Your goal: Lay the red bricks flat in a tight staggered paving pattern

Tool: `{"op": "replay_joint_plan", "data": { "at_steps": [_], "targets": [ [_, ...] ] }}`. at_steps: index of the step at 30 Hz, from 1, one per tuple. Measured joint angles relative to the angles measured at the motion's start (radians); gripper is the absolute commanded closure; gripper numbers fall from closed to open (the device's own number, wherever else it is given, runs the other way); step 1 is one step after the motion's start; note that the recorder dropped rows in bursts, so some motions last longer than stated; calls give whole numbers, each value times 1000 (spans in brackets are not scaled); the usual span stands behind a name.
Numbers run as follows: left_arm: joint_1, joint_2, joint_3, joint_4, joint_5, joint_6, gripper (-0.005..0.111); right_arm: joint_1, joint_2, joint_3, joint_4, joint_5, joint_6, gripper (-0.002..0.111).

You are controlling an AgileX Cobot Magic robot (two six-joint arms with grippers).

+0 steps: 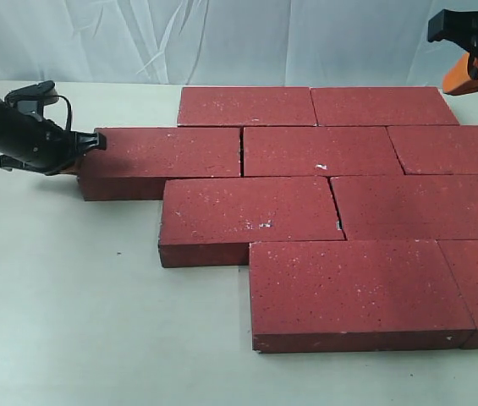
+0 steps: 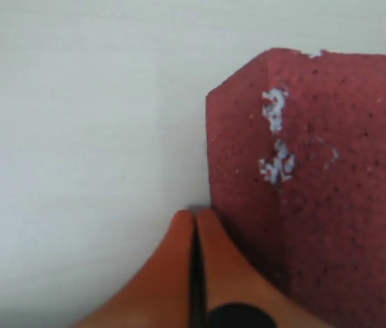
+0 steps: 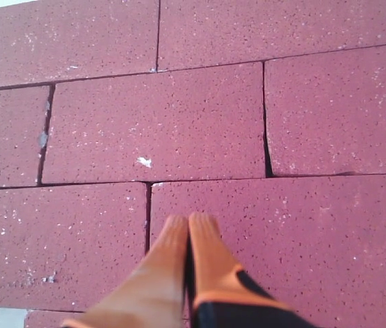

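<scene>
The left gripper [image 2: 194, 222] had its two orange fingers [image 2: 169, 273] pressed flat together, with nothing between them. Its tip met the short end face of the end brick [image 2: 329, 205], low down where that face reached the table [image 2: 76, 137]. In the exterior view this gripper [image 1: 93, 142] lay at 9 o'clock of the paving, its black arm reaching in from the frame's edge. Pale chipped patches [image 2: 274, 140] marked the brick's near corner edge.

The right gripper [image 3: 188, 229] was likewise closed, finger against finger and empty, and it hung above the brick tops without touching them. In the exterior view it [image 1: 474, 63] sat at about 1 o'clock, over the far corner of the layout.

The red bricks [image 1: 321, 150] lay flat on the pale table [image 1: 69, 296] in four staggered rows: two at 12 o'clock, three in the second row, two in the third, and two at 6 o'clock. Each row's joints fell off-line from the next. The end brick [image 1: 162, 152] stuck out toward 9 o'clock past its neighbours. Most joints were tight; a thin dark gap [image 1: 241, 152] showed between the end brick and the next one, and another [image 1: 337, 222] in the third row. A white sheet [image 1: 137, 34] hung behind.
</scene>
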Motion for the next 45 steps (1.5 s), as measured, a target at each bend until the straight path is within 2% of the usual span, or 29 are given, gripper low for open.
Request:
{"op": "replay_joint_plan", "data": {
  "at_steps": [17,22,28,32,35,40,45],
  "targets": [
    [-1,2,0,-28,32,0,107,0,0,0,-2,0,0,109],
    [58,-7,2,-27,144,-23,107,0,0,0,-2,6,0,109],
    [168,-88,14,138,262,-179,107,0,0,0,-2,16,0,109],
    [170,-184,14,161,300,-192,107,0,0,0,-2,17,0,109],
    [155,-189,14,182,294,-191,107,0,0,0,-2,21,0,109],
    [121,-139,14,189,195,-182,107,0,0,0,-2,23,0,109],
    [76,-109,14,147,96,-96,107,0,0,0,-2,23,0,109]
  ]
}}
